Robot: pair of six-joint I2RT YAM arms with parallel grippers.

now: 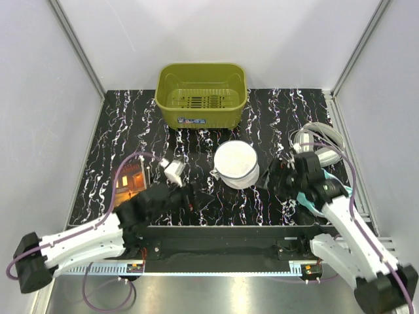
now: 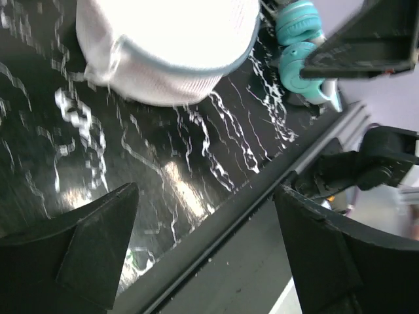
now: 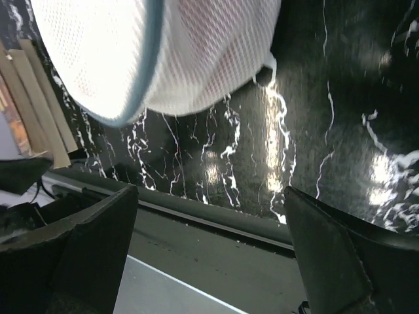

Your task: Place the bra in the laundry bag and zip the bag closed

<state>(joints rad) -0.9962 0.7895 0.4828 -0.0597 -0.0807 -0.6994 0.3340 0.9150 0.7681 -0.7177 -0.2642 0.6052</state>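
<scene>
Nearest the camera, the two arms reach from the near edge out over the black, white-veined bench (image 1: 124,124). An olive-green basket (image 1: 196,118) stands at the far edge, about the middle.

Nearer than the basket, the laundry bag (image 1: 236,163) sits on the bench about midway, its round white face turned up. It lies between the two sets of jaws and touches neither.

In the top view the left gripper (image 1: 200,196) hangs to the near left of the bag. Its wrist view shows the jaws spread wide with only bare bench between them, and the bag (image 2: 163,46) well beyond the tips. The right gripper (image 1: 283,175) is just to the right of the bag. Its jaws too stand wide apart and hold nothing (image 3: 209,222), with the mesh wall and blue-grey rim of the bag (image 3: 131,52) ahead of them.

A white bowl-like item with a grey rim (image 1: 321,137) rests at the right edge, beyond the right gripper. An orange-fronted box (image 1: 129,178) lies at the left. A teal rounded item (image 2: 298,39) lies beside the bag in the left wrist view.
</scene>
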